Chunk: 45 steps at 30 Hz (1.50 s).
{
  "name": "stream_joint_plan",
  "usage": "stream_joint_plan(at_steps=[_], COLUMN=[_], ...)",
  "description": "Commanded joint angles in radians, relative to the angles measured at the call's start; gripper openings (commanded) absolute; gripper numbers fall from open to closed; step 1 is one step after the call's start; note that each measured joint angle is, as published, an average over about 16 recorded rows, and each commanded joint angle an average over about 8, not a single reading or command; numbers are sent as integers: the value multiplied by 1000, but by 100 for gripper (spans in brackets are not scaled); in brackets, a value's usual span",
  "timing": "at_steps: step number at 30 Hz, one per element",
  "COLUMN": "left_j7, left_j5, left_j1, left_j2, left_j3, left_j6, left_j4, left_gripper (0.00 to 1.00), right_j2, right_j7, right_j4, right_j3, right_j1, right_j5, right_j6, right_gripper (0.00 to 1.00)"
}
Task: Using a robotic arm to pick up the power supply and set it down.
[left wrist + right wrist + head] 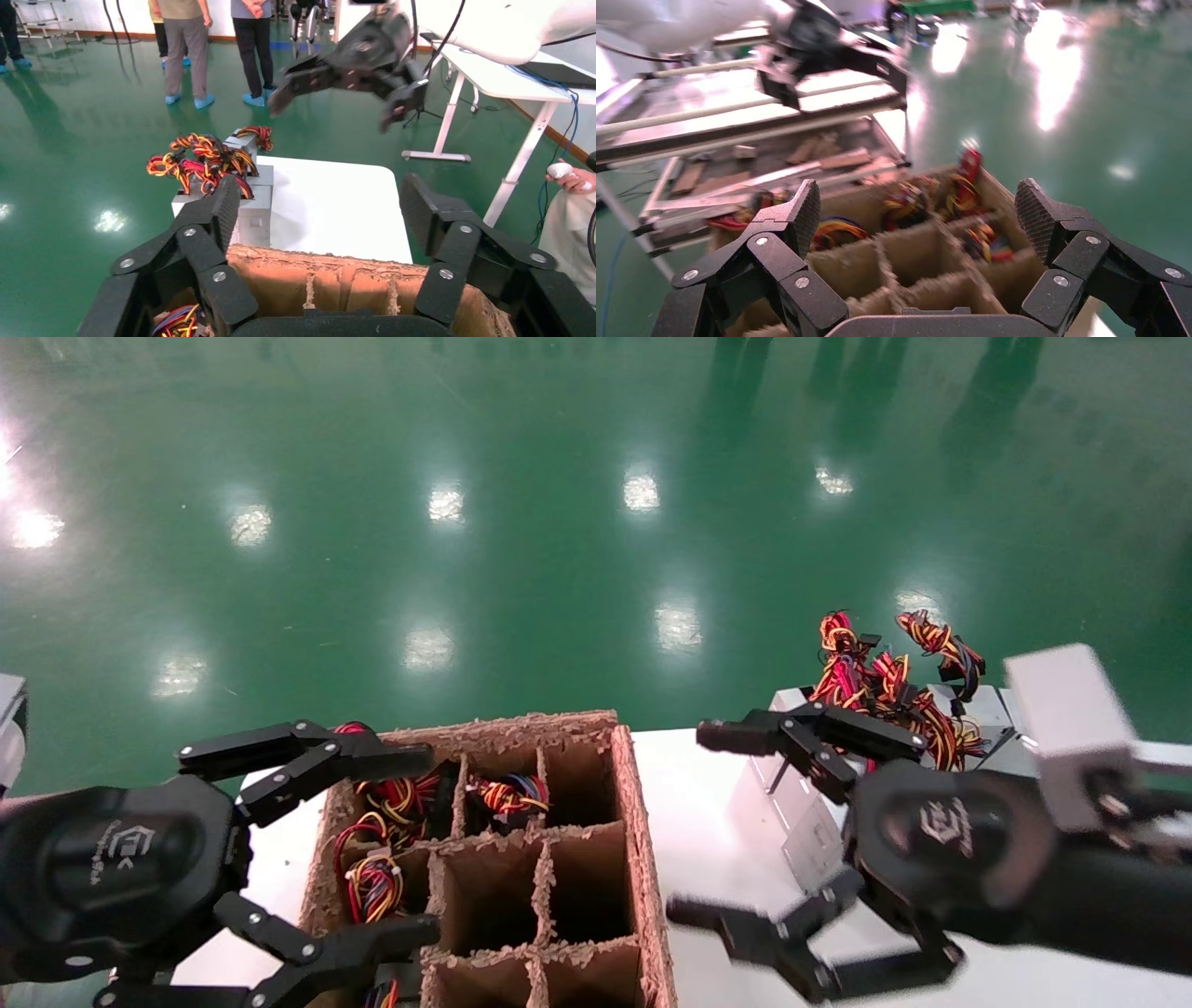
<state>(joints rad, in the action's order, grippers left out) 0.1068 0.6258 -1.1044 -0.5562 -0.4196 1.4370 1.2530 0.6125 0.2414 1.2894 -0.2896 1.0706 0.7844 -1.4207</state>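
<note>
Power supply (792,812) ungrasped, among others alike at the desk's (698,822) far right edge.
Your right gripper (745,831) hovers over it, jaws wide and empty; your left gripper (372,845) hangs wide over the cardboard box (643,822). Picking up and setting down both remain.

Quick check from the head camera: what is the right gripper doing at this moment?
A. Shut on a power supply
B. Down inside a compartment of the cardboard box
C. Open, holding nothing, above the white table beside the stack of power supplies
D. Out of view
C: the right gripper has its fingers spread wide with nothing between them, over the white table next to the power supplies, clear of the cardboard box.
</note>
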Motion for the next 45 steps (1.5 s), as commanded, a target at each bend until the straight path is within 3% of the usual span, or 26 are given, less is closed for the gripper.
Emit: stream_joint_plan(at_steps=[1, 9, 45], left_j7=[0, 0, 0], left_j5=[0, 0, 0], left_j1=[0, 0, 0], left_j2=[0, 0, 0], left_j3=[0, 0, 0], left_j6=[0, 0, 0], left_j4=[0, 0, 0], left_gripper=[100, 100, 100], right_j2=[-1, -2, -1], right_j7=[-27, -69, -54], right_j4=[-3, -8, -5], right_j3=[5, 16, 10], right_j1=[2, 6, 4], right_j5=[-27, -81, -54], right_j6=[-37, -110, -75], right_gripper=[100, 100, 100])
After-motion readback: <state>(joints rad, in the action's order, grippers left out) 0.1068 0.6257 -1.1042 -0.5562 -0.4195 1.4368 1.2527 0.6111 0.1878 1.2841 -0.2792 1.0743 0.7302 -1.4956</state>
